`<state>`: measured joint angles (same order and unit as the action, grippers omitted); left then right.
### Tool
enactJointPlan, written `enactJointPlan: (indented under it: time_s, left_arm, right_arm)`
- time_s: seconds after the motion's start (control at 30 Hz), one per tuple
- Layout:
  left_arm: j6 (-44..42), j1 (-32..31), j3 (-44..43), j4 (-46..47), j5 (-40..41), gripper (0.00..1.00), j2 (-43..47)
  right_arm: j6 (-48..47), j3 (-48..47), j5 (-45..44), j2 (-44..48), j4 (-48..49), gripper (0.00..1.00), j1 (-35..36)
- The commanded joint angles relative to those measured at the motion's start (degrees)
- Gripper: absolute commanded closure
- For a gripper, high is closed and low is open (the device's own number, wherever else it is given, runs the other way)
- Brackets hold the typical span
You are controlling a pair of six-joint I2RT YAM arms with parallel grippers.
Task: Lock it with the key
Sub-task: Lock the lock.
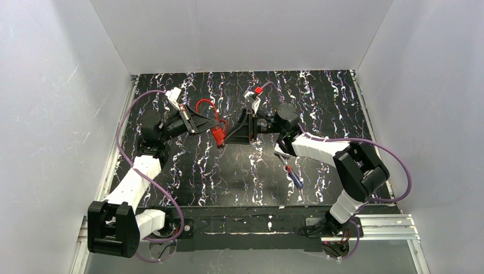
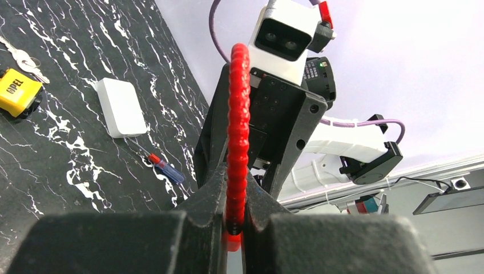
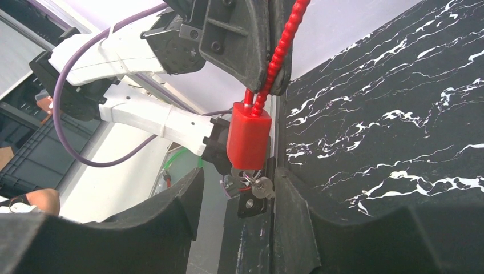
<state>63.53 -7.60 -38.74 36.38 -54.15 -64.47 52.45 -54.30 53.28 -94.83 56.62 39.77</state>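
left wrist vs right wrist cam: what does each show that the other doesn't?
Only left wrist: a yellow block with keys beside it, a white box and a screwdriver on the table, plus the right arm's camera.
Only right wrist: the red lock body with a key at its underside, at the right gripper, whose jaws stand apart.
Both: the red cable pinched in the shut left gripper.

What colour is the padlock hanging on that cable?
The padlock is bright red, and it shows best in the right wrist view.
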Motion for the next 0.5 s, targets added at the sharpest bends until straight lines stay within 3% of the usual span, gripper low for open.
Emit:
enactJointPlan:
  time_s: [0.0, 0.47]
  left_arm:
    - [0.76, 0.30, -0.31, 3.29, 0.23, 1.00, 1.03]
    - [1.23, 0.30, 0.42, 4.31, 0.49, 1.00, 0.69]
  right_arm:
    - [-0.30, -0.46, -0.76, -0.51, 3.27, 0.45, 0.48]
    - [-0.68, -1.16, -1.32, -1.84, 2.58, 0.54, 0.97]
